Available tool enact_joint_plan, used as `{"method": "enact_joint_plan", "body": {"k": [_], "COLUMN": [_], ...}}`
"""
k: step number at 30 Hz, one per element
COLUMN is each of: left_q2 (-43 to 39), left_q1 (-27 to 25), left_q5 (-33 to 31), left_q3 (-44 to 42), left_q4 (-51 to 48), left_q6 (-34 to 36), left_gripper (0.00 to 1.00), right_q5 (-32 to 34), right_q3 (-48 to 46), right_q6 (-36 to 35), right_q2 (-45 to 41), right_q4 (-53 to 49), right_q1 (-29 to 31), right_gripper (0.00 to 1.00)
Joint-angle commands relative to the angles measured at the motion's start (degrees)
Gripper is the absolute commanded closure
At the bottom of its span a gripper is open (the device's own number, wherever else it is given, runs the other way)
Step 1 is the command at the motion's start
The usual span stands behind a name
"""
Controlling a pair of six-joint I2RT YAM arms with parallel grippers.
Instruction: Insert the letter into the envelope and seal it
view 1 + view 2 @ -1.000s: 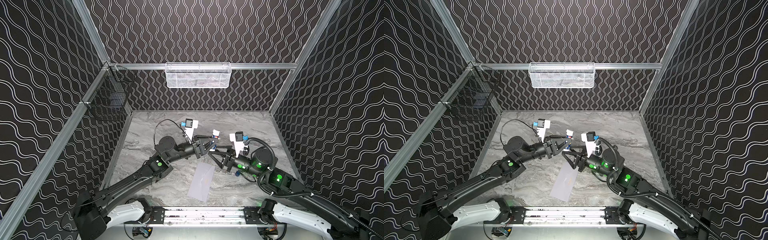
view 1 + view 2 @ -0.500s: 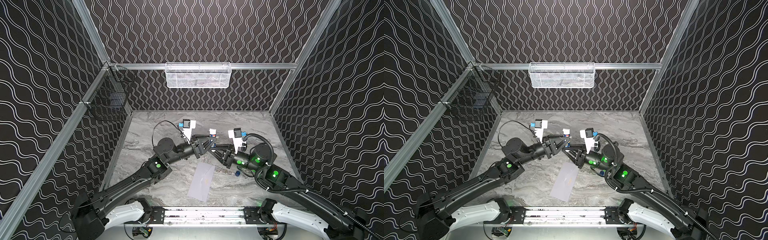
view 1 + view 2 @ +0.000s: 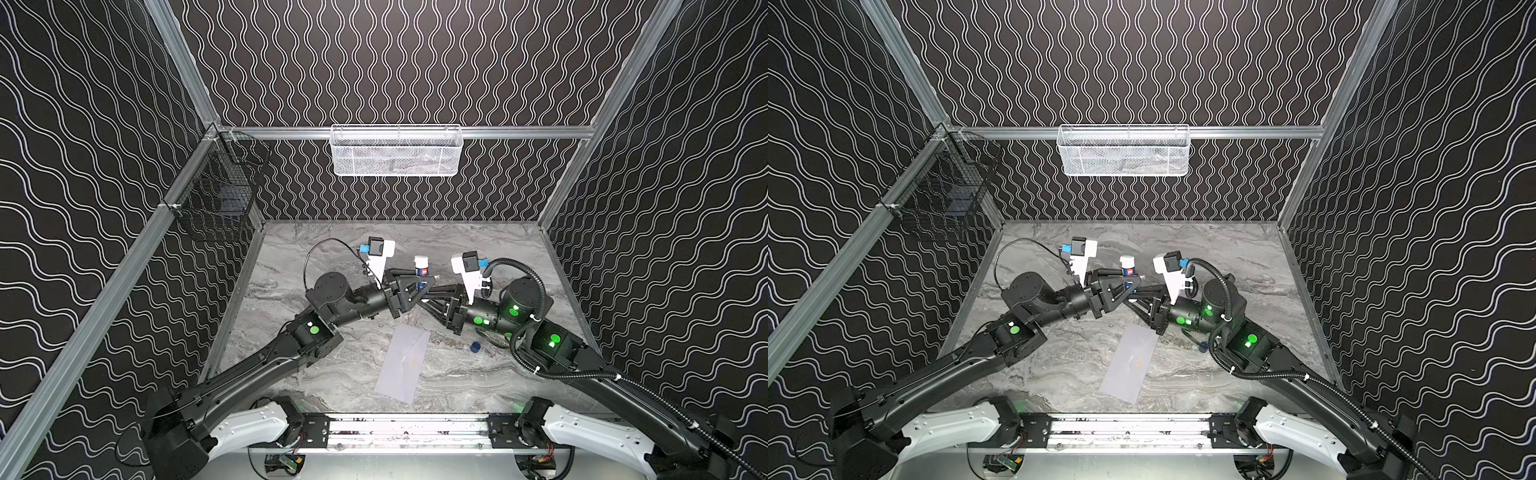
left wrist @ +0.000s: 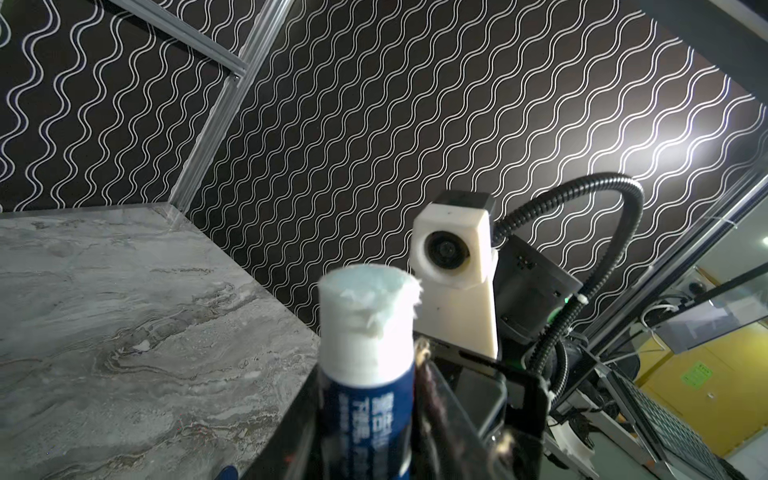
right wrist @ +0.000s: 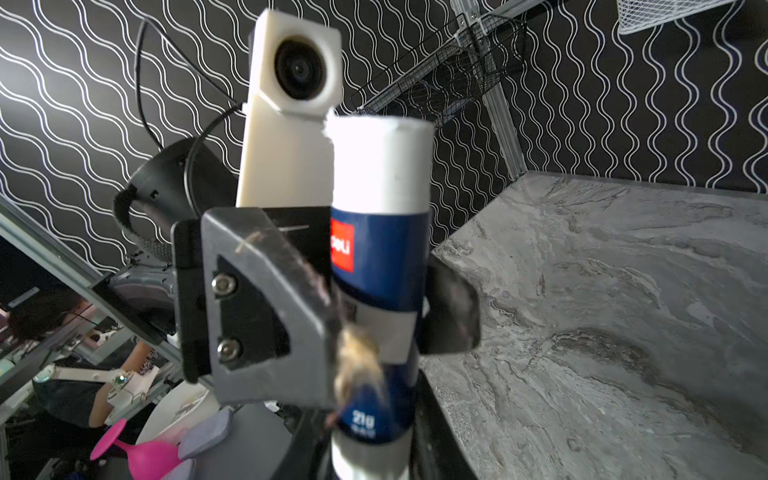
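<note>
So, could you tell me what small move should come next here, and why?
Probably the left end effector should let go and back off: it and the right end effector both clamp the uncapped glue stick, and the envelope lies flat nearby.

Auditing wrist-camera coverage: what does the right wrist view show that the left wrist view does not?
Right wrist only: the red logo on the blue-and-white glue stick, the black wire basket. Left wrist only: the ragged top face of the stick's white glue. Both: the stick held in the left gripper, and the grey marbled tabletop.
</note>
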Motion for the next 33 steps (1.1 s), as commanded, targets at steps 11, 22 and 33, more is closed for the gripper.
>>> {"method": "enact_joint_plan", "body": {"k": [11, 22, 33], "left_q2": [-0.6, -0.2, -2.0], "left_q1": [0.8, 1.3, 1.8], "left_q5": [1.8, 2.4, -1.2], "left_q3": [1.9, 2.8, 3.9], "left_q4": [-4.3, -4.5, -9.2], "left_q6": [4.0, 3.2, 2.9], "left_gripper": [0.66, 0.93, 1.00], "right_q5": [-4.5, -4.9, -3.3], "right_q3": [4.5, 6.5, 8.7], "right_q6": [-8.5, -9.8, -11.1], "right_q2": [1.7, 1.9, 1.4], "right_q4": [-11.2, -13.4, -17.6], "right_q1": [-1.0, -1.4, -2.2], "right_gripper": [1.00, 1.00, 1.00]}}
